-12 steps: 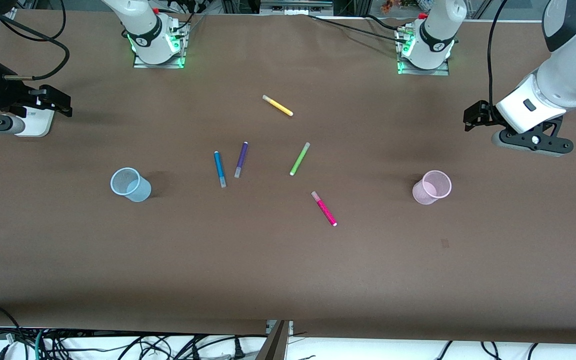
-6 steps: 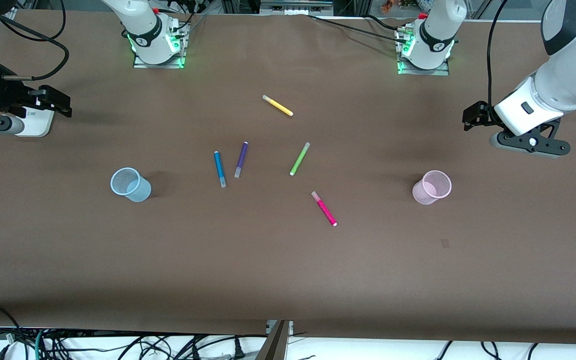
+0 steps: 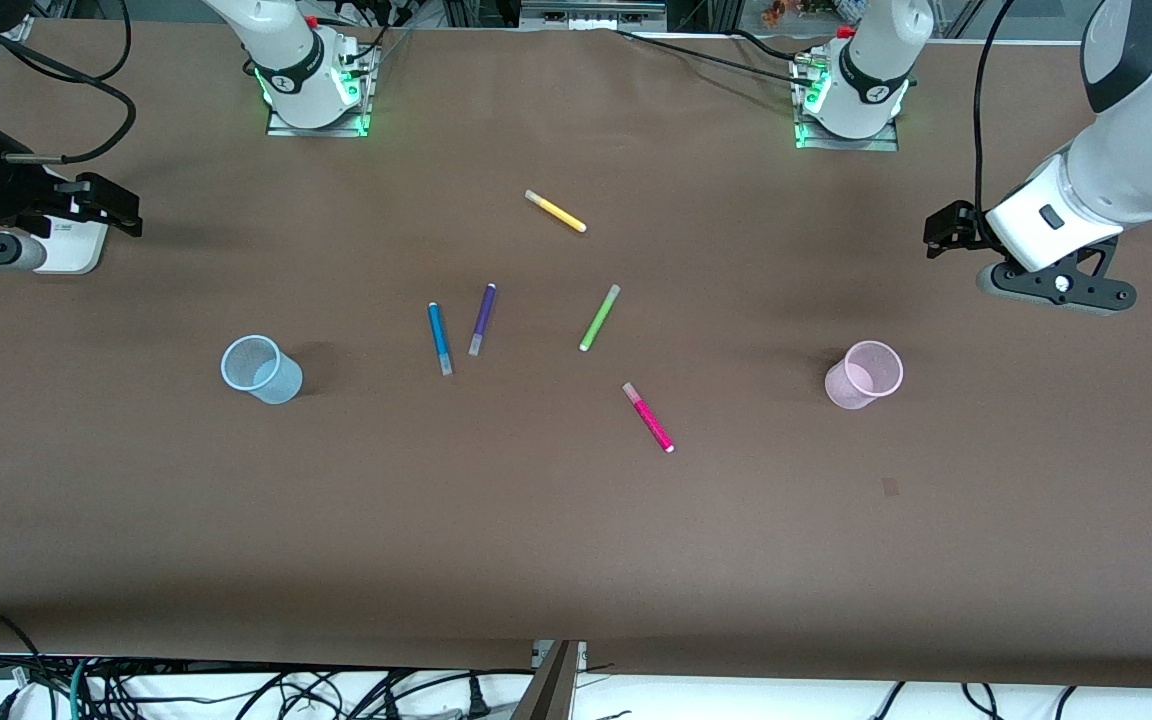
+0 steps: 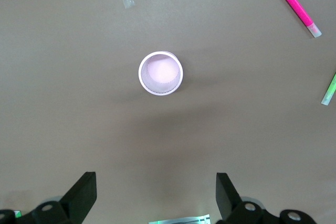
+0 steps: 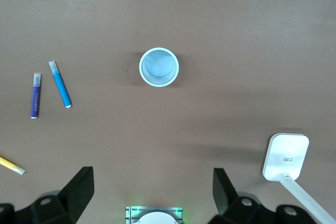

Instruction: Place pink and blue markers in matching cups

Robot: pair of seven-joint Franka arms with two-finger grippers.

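The pink marker (image 3: 648,417) lies flat near the table's middle, toward the pink cup (image 3: 864,374). The blue marker (image 3: 439,338) lies flat beside the purple pen, toward the blue cup (image 3: 261,369). Both cups stand upright and empty. My left gripper (image 3: 944,232) is open and empty, up over bare table at the left arm's end; its wrist view shows the pink cup (image 4: 160,73) and the pink marker (image 4: 302,13). My right gripper (image 3: 114,207) is open and empty over the right arm's end; its wrist view shows the blue cup (image 5: 159,66) and the blue marker (image 5: 60,84).
A dark purple pen (image 3: 482,318), a lime green pen (image 3: 599,317) and a yellow pen (image 3: 555,211) lie near the table's middle. A white flat device (image 3: 71,245) lies under the right gripper. A small tape patch (image 3: 889,487) lies nearer the camera than the pink cup.
My left gripper has hardly moved. The right gripper has hardly moved. The markers and cups have not moved.
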